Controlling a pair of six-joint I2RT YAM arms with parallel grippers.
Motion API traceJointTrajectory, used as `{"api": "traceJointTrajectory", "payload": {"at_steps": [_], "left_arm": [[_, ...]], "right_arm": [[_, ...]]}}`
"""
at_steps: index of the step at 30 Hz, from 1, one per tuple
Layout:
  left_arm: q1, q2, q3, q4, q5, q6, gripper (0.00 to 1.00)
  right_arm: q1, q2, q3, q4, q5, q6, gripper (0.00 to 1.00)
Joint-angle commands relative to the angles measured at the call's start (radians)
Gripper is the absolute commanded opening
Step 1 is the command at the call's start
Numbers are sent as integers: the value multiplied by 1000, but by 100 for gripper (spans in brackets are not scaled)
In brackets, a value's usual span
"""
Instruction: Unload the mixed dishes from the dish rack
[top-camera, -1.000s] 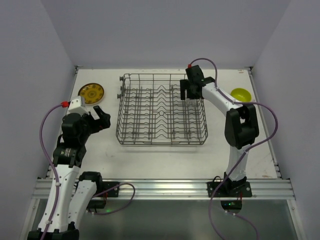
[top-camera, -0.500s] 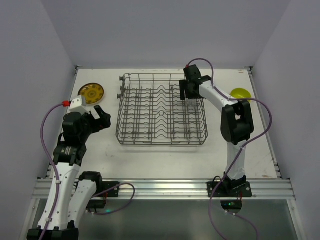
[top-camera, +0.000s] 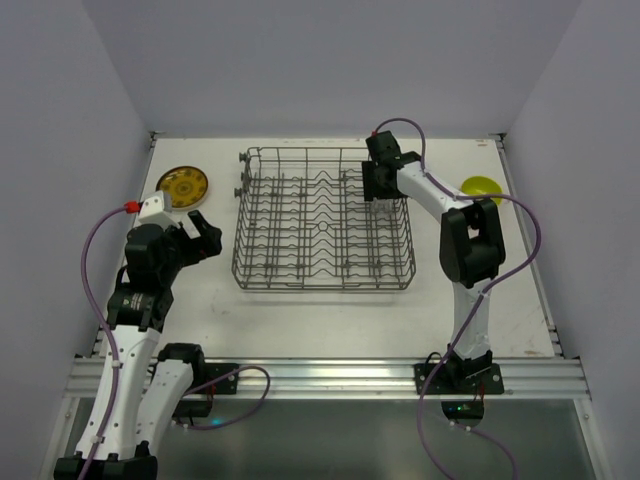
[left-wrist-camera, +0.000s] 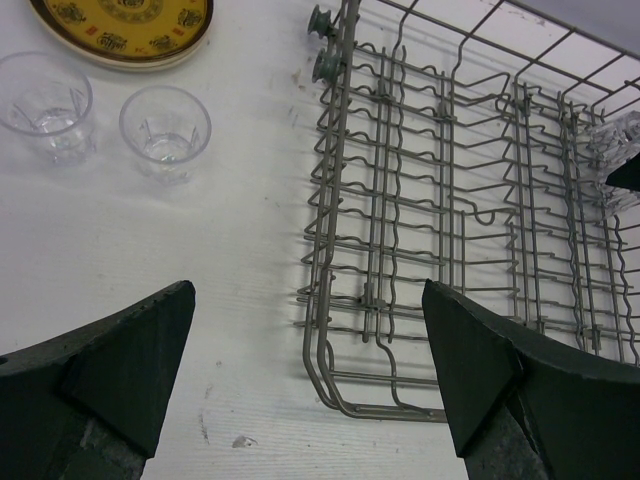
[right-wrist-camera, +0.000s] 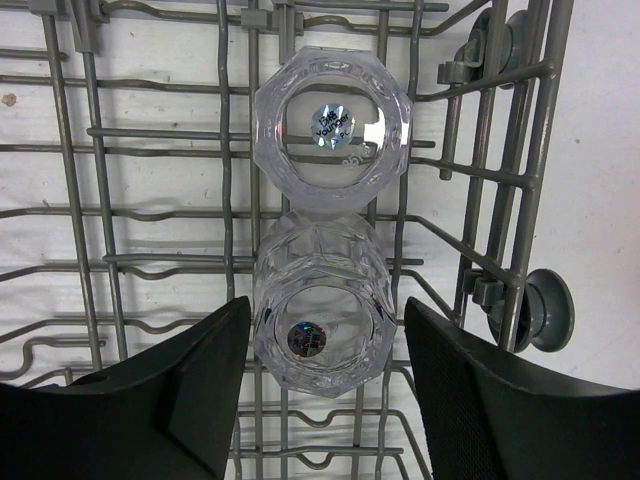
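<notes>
Technician: Presently, which step is in hand, and how is it done well?

Engineer: My reading is that it is the pickup of a clear glass from the dish rack (top-camera: 322, 218). The right claw (right-wrist-camera: 322, 375) hangs over the rack's far right corner, fingers drawn in and closed, one on each side of the near glass (right-wrist-camera: 320, 315). Hold both pads closed on the glass wall. Keep the pads clear of the far glass (right-wrist-camera: 331, 128), which appears to touch the near one, and clear of the wires on either side.

Technician: How do the glasses point?

Engineer: Both stand between the wires with the long axis close to vertical, so the wrist camera looks nearly straight down that axis; the near one appears to lean slightly. A small label shows through each one; whether mouth or base is uppermost I cannot tell. Lift along the same vertical line until the glass clears the tines, since a sideways pull risks snagging.

Technician: And the left arm?

Engineer: The left claw (left-wrist-camera: 310, 375) is wide open and empty, held above the desk (left-wrist-camera: 150, 260) near the rack's left side. Two unloaded glasses (left-wrist-camera: 166, 128) stand upright, mouths up, beside a patterned plate (left-wrist-camera: 125, 25) lying flat, face up. A yellow-green bowl (top-camera: 480, 187) sits on the desk to the rack's right.
</notes>
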Motion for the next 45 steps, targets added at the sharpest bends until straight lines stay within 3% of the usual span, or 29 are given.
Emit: {"api": "traceJointTrajectory", "payload": {"at_steps": [1,8,13,26,31,33,36,37,39,40,41,43,45], "left_arm": [[-6,-5,-2,40,5,9,100],[-6,-5,-2,42,4,8,100],[-6,-5,-2,42,5,8,100],[-6,-6,-4,43,7,6,100],[-6,-2,3,45,33,8,100],[-6,-2,4,60,86,19,100],[-6,21,-17,138,371,14,100],[-6,39,-34,222,571,-4,100],[-6,58,-83,363,758,-131,100],[-7,67,-144,561,891,-189,100],[-12,72,-174,665,931,-324,100],[-45,92,-223,907,976,-440,100],[-128,116,-220,1005,966,-530,100]], "right_arm": [[-3,-8,33,0,23,-4,64],[-3,-22,19,-3,25,0,49],[-1,-52,10,-12,29,6,44],[-3,-152,48,-63,14,20,42],[0,-236,24,-92,-63,43,40],[2,-316,-13,-63,-190,51,38],[19,-426,-99,-20,-303,66,37],[22,-453,-140,-8,-351,69,35],[26,-543,-198,77,-513,85,35],[26,-578,-276,122,-585,104,35],[26,-615,-325,180,-665,118,35],[28,-722,-484,418,-903,211,32],[42,-778,-585,686,-1004,291,30]]}}
